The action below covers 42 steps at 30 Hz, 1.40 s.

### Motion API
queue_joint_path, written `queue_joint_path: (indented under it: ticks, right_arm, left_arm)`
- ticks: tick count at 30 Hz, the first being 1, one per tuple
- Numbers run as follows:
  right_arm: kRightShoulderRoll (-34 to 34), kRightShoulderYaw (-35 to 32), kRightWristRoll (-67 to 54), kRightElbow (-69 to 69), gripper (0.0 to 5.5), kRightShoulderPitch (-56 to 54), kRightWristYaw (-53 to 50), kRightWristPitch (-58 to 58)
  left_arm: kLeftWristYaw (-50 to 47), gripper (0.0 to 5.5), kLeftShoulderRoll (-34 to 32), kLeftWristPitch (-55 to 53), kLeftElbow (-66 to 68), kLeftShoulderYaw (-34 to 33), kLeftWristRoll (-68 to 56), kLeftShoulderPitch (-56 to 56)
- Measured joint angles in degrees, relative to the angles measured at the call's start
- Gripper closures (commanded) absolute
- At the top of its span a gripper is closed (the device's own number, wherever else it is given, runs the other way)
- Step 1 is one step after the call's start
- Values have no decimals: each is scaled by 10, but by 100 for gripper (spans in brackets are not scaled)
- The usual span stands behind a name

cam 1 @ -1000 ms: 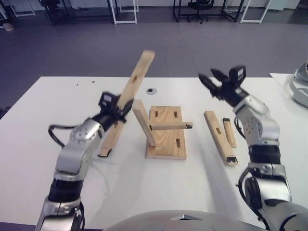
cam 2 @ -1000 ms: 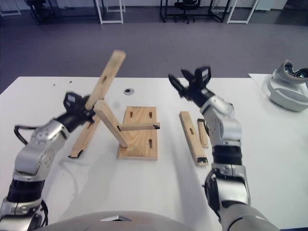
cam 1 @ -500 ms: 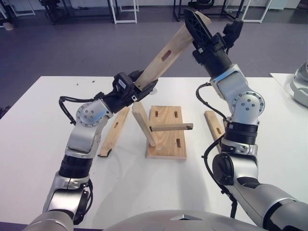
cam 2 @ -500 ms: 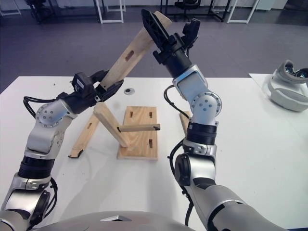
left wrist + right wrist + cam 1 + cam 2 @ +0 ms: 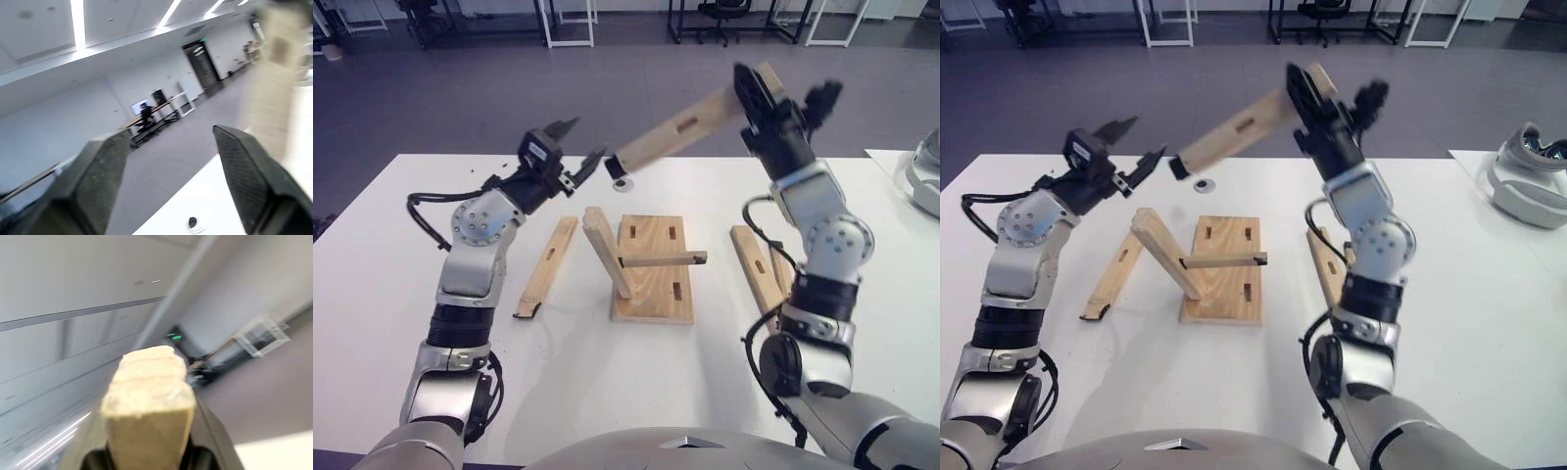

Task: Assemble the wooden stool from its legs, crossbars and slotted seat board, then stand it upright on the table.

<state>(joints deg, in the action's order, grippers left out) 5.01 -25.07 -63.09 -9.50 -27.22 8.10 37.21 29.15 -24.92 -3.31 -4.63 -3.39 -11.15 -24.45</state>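
Right gripper [image 5: 771,110] clamps the raised leg [image 5: 680,132] at its top; I see it slanting down toward my left gripper [image 5: 579,147] (spread, empty, just beside its tip).

Nothing legible to call right now: no words, no numbers, no labels that can be made out. One green-lit sign [image 5: 202,39] glows above the dark doorway [image 5: 205,63] at the far end of the room, but its lettering is too small and smeared to read.
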Motion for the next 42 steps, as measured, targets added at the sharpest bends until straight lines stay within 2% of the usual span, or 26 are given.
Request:
queue_joint_path:
  ticks: [2, 6, 9, 16, 23, 31, 35, 42]
  right_arm:
    - [-15, -7, -26, -74, 450, 101, -35, 11]
    - [-18, -16, -81, -160, 450, 260, -96, 37]
    - [10, -19, -112, -176, 450, 314, -126, 55]
    - [53, -16, -157, -202, 450, 345, -170, 47]
    - [68, 16, -112, -207, 450, 346, -167, 8]
    - [173, 56, -80, -277, 446, 331, -189, 30]
    - [228, 59, -63, -276, 444, 287, -220, 48]
    - [255, 50, -44, -256, 444, 270, -251, 54]
  left_arm:
    - [-31, 190, 10, -41, -28, -7, 2, 82]
    - [-98, 190, 77, -150, -121, 40, 6, 323]
    - [-138, 190, 96, -201, -163, 62, 24, 393]
    - [-145, 190, 115, -242, -174, 96, 29, 396]
    - [-139, 190, 120, -249, -160, 119, 29, 380]
    - [-144, 190, 135, -247, -160, 123, 28, 373]
    - [-145, 190, 143, -235, -158, 124, 28, 372]
    - [-146, 190, 148, -234, -157, 128, 29, 363]
